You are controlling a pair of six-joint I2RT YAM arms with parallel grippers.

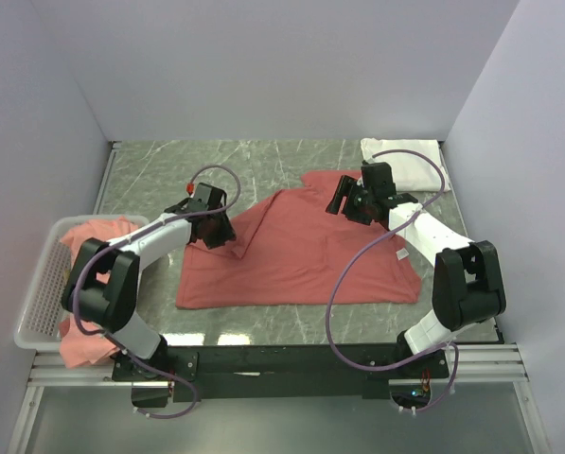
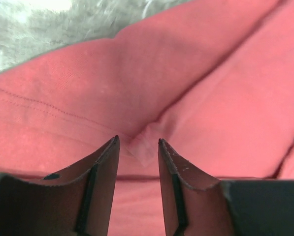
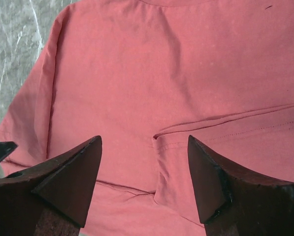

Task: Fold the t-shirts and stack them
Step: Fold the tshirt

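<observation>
A salmon t-shirt lies spread out in the middle of the marble table. My left gripper is low over its folded-in left sleeve. In the left wrist view the left gripper is open, with a small raised pinch of the salmon t-shirt just beyond its tips. My right gripper hovers over the shirt's upper right part. Seen from the right wrist, the right gripper stands wide open above a hemmed fold of the salmon t-shirt, holding nothing. A folded white t-shirt sits at the back right.
A white mesh basket stands at the table's left edge. More salmon t-shirts lie heaped in it, and one hangs over its near corner. White walls close in the back and both sides.
</observation>
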